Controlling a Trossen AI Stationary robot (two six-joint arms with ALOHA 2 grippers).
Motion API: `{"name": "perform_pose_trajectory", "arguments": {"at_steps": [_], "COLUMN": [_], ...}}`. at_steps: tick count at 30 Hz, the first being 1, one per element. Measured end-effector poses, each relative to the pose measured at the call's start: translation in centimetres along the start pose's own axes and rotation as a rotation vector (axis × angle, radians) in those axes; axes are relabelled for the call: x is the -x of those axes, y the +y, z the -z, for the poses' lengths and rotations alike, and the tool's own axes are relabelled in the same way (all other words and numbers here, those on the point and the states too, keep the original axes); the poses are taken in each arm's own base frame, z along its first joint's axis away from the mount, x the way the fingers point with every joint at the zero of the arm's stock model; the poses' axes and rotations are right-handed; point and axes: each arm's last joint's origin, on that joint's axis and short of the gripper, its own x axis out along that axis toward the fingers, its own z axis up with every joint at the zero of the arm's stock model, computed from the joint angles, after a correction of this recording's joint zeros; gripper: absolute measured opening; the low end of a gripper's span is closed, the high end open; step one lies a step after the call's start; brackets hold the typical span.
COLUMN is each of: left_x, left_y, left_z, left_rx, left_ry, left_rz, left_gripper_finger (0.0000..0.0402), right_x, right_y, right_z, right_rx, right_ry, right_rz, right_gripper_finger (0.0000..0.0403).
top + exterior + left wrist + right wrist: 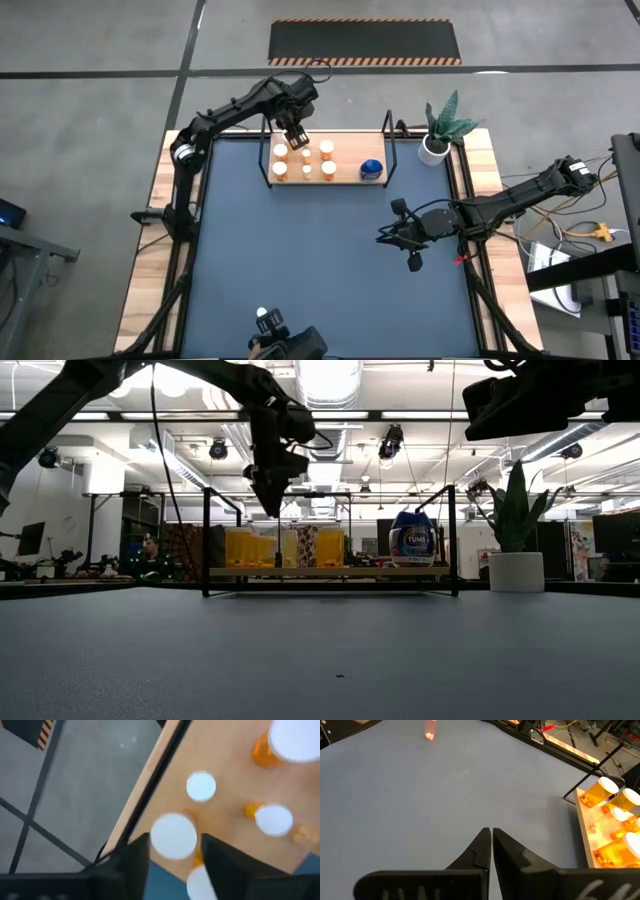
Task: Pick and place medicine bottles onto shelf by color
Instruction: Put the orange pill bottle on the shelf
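Observation:
The shelf (pixel 345 181) is a light-wood board with black wire ends at the far side of the blue mat. Several orange medicine bottles with white caps (pixel 306 171) stand on its left half. A blue bottle (pixel 372 170) stands near its right end. My left gripper (pixel 297 136) hangs open above the far-left bottles. In the left wrist view one white cap (pixel 173 835) shows below the gap between its fingers (pixel 175 840). In the low view its tips (pixel 272 502) are just above the bottles (pixel 240 548). My right gripper (pixel 491 832) is shut over the mat's right part (pixel 384 237).
A plant in a white pot (pixel 434 148) stands right of the shelf at the far right corner. The shelf's black wire end frames (pixel 391 150) rise above the board. The blue mat (pixel 320 270) lies bare between the shelf and a dark device (pixel 290 345) at the near edge.

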Motion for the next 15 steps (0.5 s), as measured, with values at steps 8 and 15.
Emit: {"name": "perform_pose_trajectory", "arguments": {"at_steps": [8, 15], "left_x": [-2.2, -3.8], "left_y": [-0.6, -1.0], "left_z": [0.5, 0.7], "left_rx": [-0.001, 0.0], "left_ry": [0.032, 0.031], "left_rz": [0.004, 0.002], "left_gripper_finger": [0.0019, 0.0008], "right_x": [0.0, 0.0], "right_y": [0.0, 0.0], "right_z": [0.0, 0.0], "right_rx": [0.0, 0.0], "right_ry": [0.0, 0.0], "right_rz": [0.0, 0.0], "right_gripper_finger": [0.0009, 0.0009]}}
